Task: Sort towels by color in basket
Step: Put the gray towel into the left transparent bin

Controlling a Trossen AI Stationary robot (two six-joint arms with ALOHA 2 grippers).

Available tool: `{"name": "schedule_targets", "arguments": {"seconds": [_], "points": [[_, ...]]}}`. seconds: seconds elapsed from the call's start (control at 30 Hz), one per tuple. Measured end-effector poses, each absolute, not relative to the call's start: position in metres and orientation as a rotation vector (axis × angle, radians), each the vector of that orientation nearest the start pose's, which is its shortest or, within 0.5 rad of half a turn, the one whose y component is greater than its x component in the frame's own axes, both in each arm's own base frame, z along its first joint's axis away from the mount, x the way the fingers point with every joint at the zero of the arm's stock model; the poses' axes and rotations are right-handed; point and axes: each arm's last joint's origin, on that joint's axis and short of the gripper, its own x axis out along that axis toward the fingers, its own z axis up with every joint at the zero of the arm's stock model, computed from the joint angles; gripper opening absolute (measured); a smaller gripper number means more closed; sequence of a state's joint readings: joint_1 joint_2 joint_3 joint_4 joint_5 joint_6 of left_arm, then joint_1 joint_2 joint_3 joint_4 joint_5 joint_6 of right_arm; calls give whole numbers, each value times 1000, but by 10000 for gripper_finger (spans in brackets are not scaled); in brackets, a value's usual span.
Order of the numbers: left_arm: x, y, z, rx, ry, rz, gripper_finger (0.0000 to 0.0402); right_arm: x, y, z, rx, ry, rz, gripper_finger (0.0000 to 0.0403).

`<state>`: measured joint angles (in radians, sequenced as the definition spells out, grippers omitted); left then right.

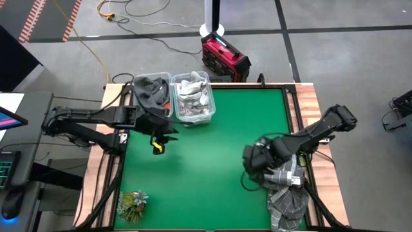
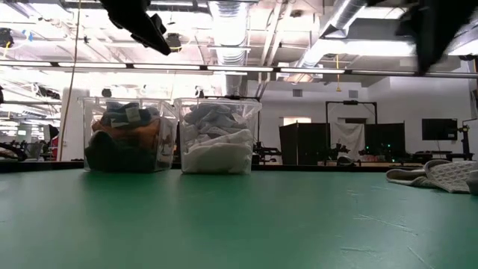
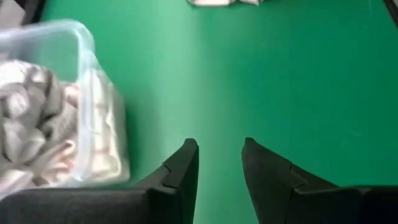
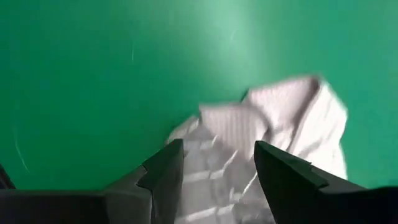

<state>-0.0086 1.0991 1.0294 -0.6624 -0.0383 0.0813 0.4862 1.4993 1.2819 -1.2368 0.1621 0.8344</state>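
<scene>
Hovering above the grey plaid towel (image 1: 288, 201), the right gripper (image 1: 262, 169) has its fingers partly open and empty, and the cloth lies directly under and just ahead of them at the table's near right corner. In the right wrist view the towel (image 4: 261, 149) fills the gap between the two dark fingers, so the coming move looks like a plain drop onto it. From above, the heap's long axis runs from the gripper down toward the table's front edge, with a paler, finely ribbed fold on top nearest the fingers and the darker plaid trailing over the rim. It is soft, crumpled and bunched, not folded flat (a pinch on the raised fold would probably lift the whole piece).

The left gripper (image 1: 159, 136) hangs over the mat just beside the two clear bins, its fingers parted and holding nothing, well apart from the plaid towel; the right arm is plainly the nearer one. The left bin (image 1: 152, 88) holds dark grey and rust-orange cloths, the right bin (image 1: 194, 96) white ones. A small green plant (image 1: 132, 203) sits at the near left corner
</scene>
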Motion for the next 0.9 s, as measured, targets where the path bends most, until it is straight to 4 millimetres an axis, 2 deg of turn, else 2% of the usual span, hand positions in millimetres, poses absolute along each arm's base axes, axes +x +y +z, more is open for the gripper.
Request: {"name": "schedule_targets", "arguments": {"seconds": [0.27,0.57,0.7,0.87,0.9], "points": [[212,-19,309,42,838,-43,114,220,161,253,193,1502,-385,225],[209,-26,307,8,881,-49,114,228,181,200,43,1794,-416,218],[208,-26,307,6,882,-48,114,235,181,184,45,1905,-346,167],[207,-25,306,5,891,-47,114,243,174,176,23,1965,-288,33],[207,-25,306,5,891,-47,114,244,172,176,21,1968,-279,21]]}}
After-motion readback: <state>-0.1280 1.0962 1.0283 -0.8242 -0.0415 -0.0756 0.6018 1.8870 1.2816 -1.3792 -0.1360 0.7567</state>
